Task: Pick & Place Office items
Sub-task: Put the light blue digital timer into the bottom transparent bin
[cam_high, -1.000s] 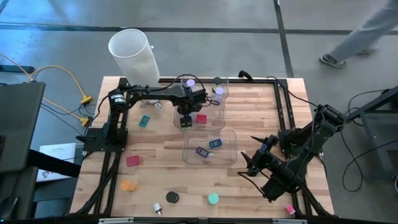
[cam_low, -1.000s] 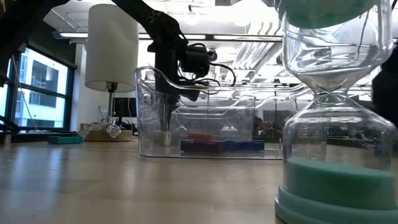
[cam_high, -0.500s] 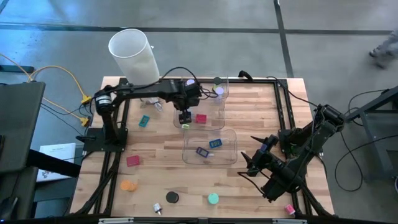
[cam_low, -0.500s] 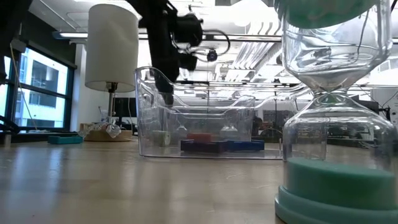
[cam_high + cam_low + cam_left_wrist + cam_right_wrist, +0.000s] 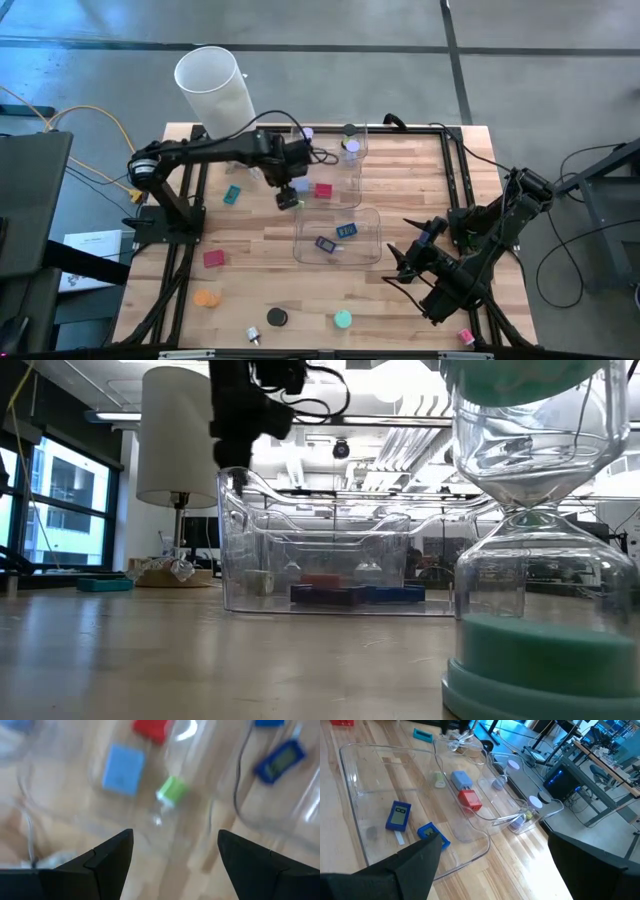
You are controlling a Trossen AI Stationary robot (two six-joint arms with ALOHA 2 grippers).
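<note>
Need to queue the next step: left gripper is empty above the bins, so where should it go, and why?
Probably swing the open left gripper toward the teal block lying loose on the table close beside it, then descend over it.

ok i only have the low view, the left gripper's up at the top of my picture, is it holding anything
observer: no, the left gripper is open and empty in its wrist view
operator: where is it from above
observer: in the high view it hangs just left of the red block
operator: and the other arm
observer: the right gripper is open too, waiting off to the right with nothing in it
</note>
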